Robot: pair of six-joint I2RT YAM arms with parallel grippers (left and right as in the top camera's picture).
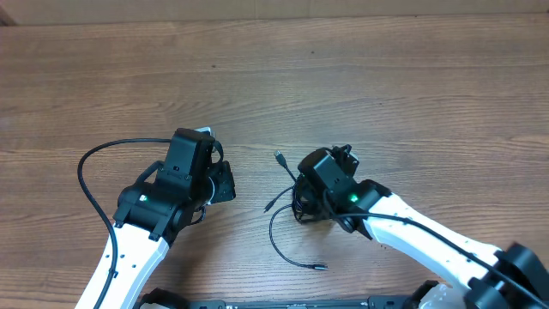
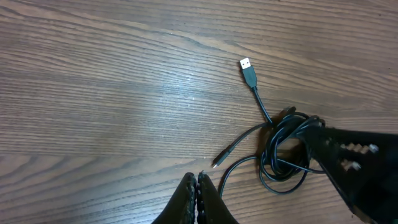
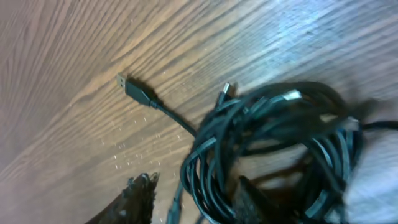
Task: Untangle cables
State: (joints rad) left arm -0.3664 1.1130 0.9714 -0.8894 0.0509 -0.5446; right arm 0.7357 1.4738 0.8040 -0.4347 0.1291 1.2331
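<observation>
On the brown wood-grain worktop point(image 1: 386, 77) we see the thin black cables point(image 3: 267, 115) lying as one knotted coil near the middle, just in front of the right arm. Three ends stray out of the knot. A cord with a black USB plug tipped in silver point(image 2: 247, 68) runs toward the far side, a short cord with a small slim plug point(image 2: 219, 160) points toward the left arm, and a long loose loop curves toward the near edge and ends in another small plug point(image 1: 319, 267). The right claw point(image 3: 196, 183) is down at the coil with its jaws partly apart, neither wide nor narrow. Several strands of the bundle lie between its two fingers point(image 3: 138, 198), and bare wood shows between one finger and the nearest strand, so we read it as straddling the cords rather than pinching them. In the left wrist view one of its fingers reaches into the ring of the coil. The left claw point(image 2: 197, 180) is closed tight with nothing in it, high over bare wood, apart from the tangle and nearest the small slim plug.
</observation>
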